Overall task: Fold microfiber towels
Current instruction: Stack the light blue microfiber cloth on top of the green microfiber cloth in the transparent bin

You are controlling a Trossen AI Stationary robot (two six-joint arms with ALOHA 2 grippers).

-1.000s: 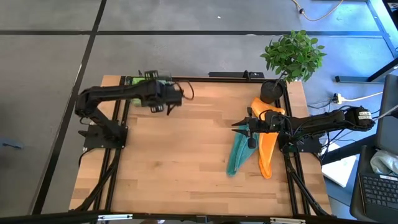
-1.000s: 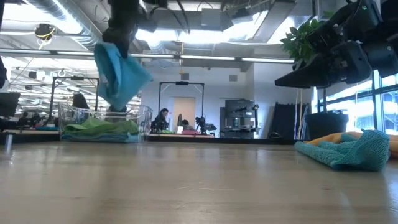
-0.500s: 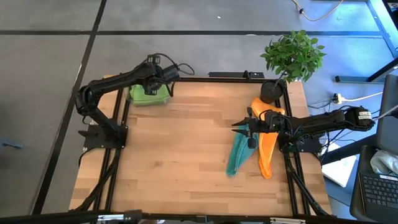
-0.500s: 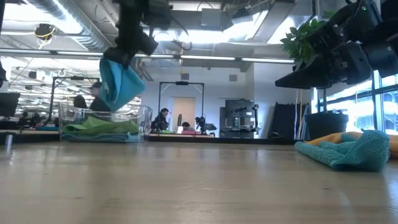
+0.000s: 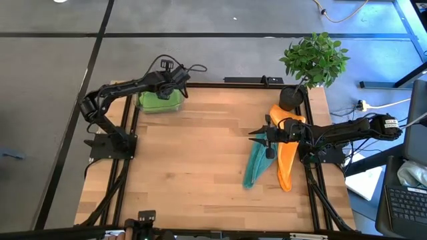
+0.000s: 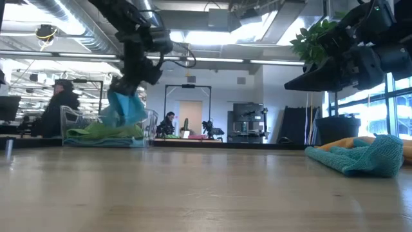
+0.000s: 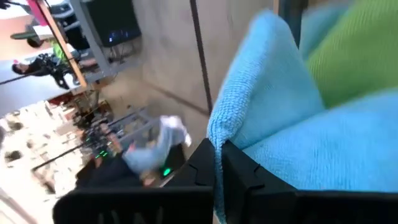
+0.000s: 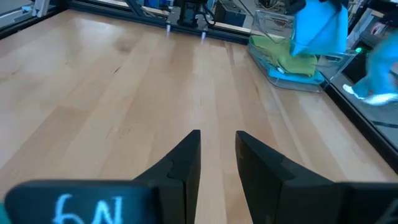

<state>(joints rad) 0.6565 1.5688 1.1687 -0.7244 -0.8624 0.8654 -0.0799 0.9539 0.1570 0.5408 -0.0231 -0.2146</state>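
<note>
A light blue towel (image 6: 125,108) hangs folded from your left gripper (image 6: 132,82), which is pinched shut on its top edge at the far left corner of the table. The towel hovers just over a clear bin (image 6: 149,122) that sits at that corner, and a lime green towel (image 5: 159,102) already lies folded inside it. From the left wrist view, the blue cloth (image 7: 292,118) drapes right over the green one (image 7: 351,59), with the fingers pressed together on it.

Your right gripper (image 5: 259,137) waits on the far side of the table, near the right edge, with its jaws slightly parted and nothing between them. Just beneath and beside it lie two towels not yet folded: a teal towel (image 5: 254,165) and an orange towel (image 5: 287,159), stretched out side by side and touching. A potted plant (image 5: 313,61) stands at the right back corner, close to the orange one.

Watch the drop. The blue towel is limp, so if you let go while it hangs too high or off centre, it may unfold, catch on the bin's wall, or slide out onto the floor past the table edge. Lower it until it rests on the green towel before you spread the fingers. The fuzzy cloth may also cling to the fingers as they lift away, pulling the fold apart.
</note>
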